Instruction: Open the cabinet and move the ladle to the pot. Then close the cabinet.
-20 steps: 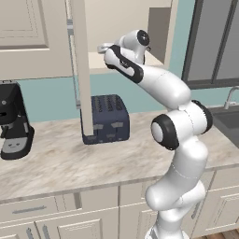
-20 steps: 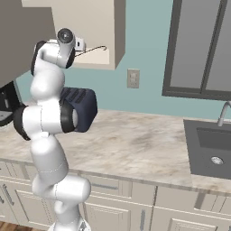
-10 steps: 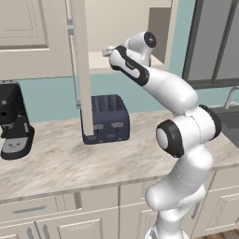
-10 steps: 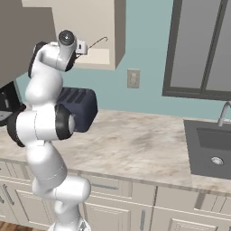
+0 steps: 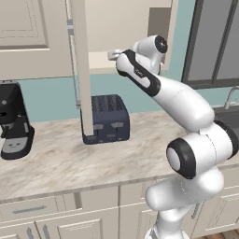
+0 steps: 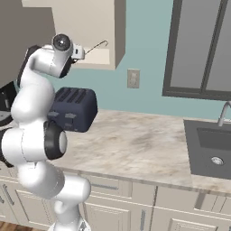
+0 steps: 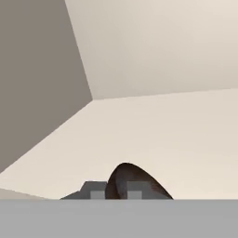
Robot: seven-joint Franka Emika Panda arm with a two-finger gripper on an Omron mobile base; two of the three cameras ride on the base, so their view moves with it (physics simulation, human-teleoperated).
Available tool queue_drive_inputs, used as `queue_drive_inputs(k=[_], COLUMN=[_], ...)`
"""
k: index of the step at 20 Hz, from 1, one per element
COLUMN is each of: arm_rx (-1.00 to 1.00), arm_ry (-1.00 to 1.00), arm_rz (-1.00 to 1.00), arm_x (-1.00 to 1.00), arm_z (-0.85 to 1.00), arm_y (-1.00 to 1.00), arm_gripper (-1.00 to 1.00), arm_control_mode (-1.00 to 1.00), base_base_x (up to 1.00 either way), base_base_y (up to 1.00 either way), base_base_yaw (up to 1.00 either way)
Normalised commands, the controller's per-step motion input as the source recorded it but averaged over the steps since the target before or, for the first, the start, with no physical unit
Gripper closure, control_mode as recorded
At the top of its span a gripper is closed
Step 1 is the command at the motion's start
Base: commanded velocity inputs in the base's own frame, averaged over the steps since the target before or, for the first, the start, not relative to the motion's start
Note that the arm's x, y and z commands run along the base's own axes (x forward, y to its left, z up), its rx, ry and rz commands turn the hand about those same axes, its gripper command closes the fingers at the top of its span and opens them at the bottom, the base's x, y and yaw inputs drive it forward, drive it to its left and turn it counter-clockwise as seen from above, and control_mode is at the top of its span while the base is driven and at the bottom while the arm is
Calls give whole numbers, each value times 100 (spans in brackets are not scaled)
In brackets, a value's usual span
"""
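Since the earlier frame the arm has pulled back from the open cabinet (image 5: 116, 28) and the fingers (image 7: 115, 191) have drawn together from a wider gap. Seen from the hand view, the two dark fingertips stand close on either side of the ladle (image 7: 132, 179), whose rounded black bowl rises between them just above the shelf (image 7: 176, 135); they appear clamped on it at the bowl end. From the right base view, the ladle's thin handle (image 6: 95, 46) slants up and away from the hand to its hooked end, over the front edge of the shelf. The cabinet door (image 5: 82, 70) stands swung out, edge-on to the left base view, with its silver bar handle (image 5: 73, 65) along the left side. Below, a dark toaster (image 5: 106, 119) sits at the back of the bench (image 5: 60, 163), a black coffee machine (image 5: 13, 121) near its left edge, and a sink (image 6: 212, 149) at the right end.
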Motion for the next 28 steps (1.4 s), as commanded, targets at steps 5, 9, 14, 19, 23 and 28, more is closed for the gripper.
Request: queue_drive_inputs(k=[5,9,14,19,23,28], arm_rx=[9,5,4,7,7,0], arm_ry=[1,0,0,0,0,0], arm_rz=[-10,-10,-7,0,0,1], arm_x=[-69,-61,-58,-47,-39,-32], arm_z=[2,3,1,1,5,20], arm_y=[21,10,-7,-30,-44,-23], arm_gripper=[100,100,100,100,100,100], arm_control_mode=[-100,-100,-100,-100,-100,-100], base_base_x=[0,0,0,0,0,0], base_base_y=[0,0,0,0,0,0], base_base_yaw=[0,0,0,0,0,0])
